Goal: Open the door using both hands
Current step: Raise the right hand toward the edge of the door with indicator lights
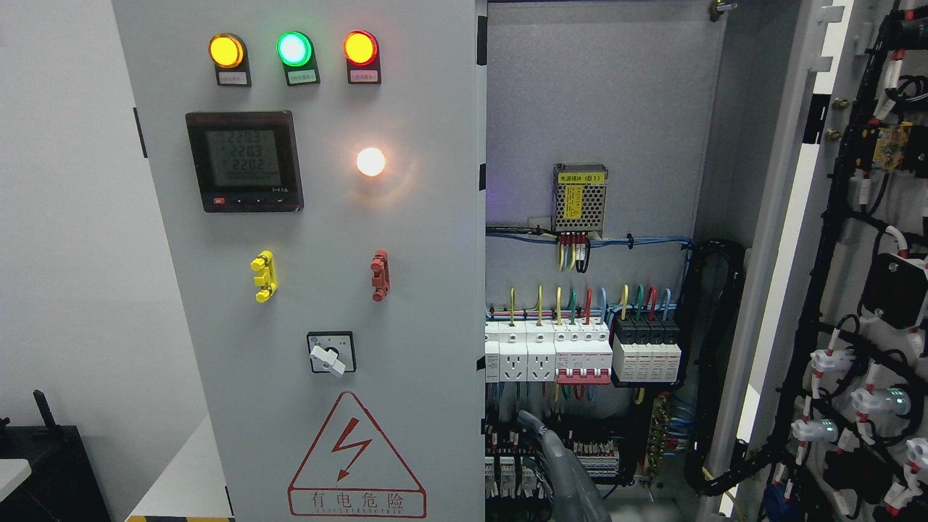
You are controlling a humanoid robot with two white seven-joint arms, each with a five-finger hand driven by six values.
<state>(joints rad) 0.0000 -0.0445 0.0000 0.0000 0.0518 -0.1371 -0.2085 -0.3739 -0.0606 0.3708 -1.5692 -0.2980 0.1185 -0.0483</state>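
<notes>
One grey hand (pixel 554 453) rises before the open right door's (pixel 863 304) cabinet.

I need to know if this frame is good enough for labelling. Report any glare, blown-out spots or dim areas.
Head view: the white lamp on the closed door is blown out, with a warm halo on the panel; the three top lights glow with bright centres; the meter screen stays readable; the cabinet's bottom, by the grey hand, is dim; the wiring looks sharp.

Closed door (pixel 319 290) left, open door (pixel 855 290) right.
</notes>
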